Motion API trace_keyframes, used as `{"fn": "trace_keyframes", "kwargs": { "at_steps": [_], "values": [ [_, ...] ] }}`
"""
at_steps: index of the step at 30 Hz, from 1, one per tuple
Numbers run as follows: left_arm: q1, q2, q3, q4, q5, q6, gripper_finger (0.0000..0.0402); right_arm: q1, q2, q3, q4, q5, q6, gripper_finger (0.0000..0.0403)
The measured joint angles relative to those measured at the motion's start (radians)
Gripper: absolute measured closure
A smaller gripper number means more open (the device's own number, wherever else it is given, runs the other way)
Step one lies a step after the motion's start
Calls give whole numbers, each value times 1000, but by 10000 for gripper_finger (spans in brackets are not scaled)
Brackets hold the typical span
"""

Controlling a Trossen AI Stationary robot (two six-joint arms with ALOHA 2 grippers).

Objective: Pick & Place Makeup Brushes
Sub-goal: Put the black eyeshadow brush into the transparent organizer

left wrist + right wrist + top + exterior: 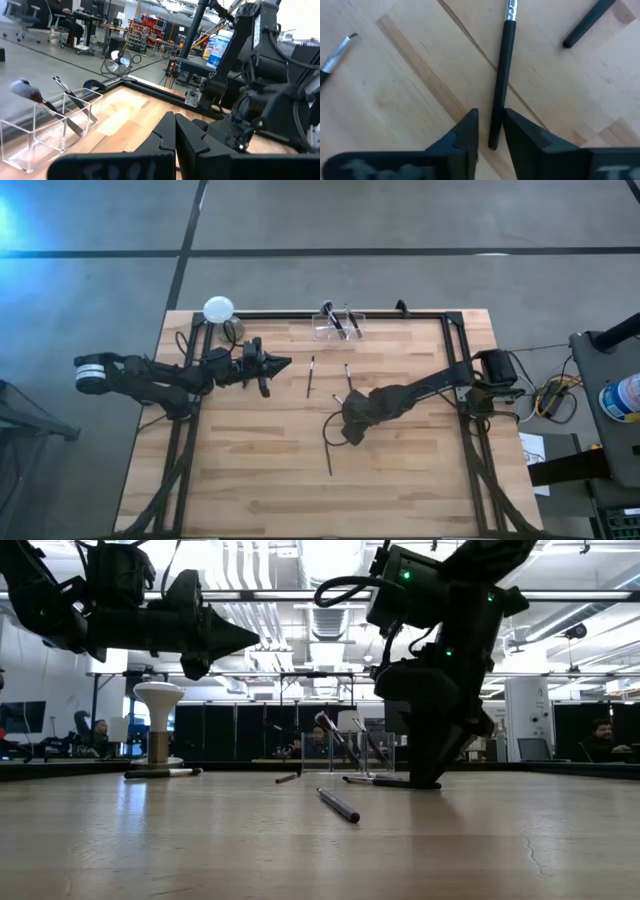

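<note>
I work in a big open robotics lab: concrete floor, ceiling ducts, parts racks, people at desks

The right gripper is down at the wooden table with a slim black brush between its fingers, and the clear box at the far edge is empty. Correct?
Not quite: the clear box holds brushes, per the left wrist view. The right gripper straddles the slim black brush.

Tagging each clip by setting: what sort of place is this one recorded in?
Probably a robotics lab or workshop in a large open industrial hall. The wooden table stands on a concrete floor; the left wrist view shows stocked shelving and a desk fan, and a seated person works behind.
</note>
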Motion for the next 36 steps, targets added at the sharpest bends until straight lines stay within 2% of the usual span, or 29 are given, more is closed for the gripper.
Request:
{"fn": "trace_keyframes", "kwargs": {
  "at_steps": [6,13,16,19,21,24,28,36],
  "values": [
    [5,0,0,-5,-2,-78,402,3,-4,-8,3,44,-58,383],
    [-42,0,-12,-35,-27,-90,397,0,-61,-40,110,71,-209,388],
    [-75,0,-11,-43,-88,-91,375,-13,-96,-75,239,73,-263,388],
    [-87,0,-2,-61,-94,-130,345,-30,-118,-122,359,72,-314,389],
    [-90,0,7,-49,-82,-155,326,-42,-139,-147,462,72,-354,389],
    [-90,-1,8,51,-2,-162,308,-58,-170,-184,638,73,-409,389],
    [-92,-1,8,168,83,-169,301,-84,-204,-228,842,70,-475,389],
    [-93,14,28,172,40,-157,301,-112,-228,-225,1087,58,-618,390]
  ]
}}
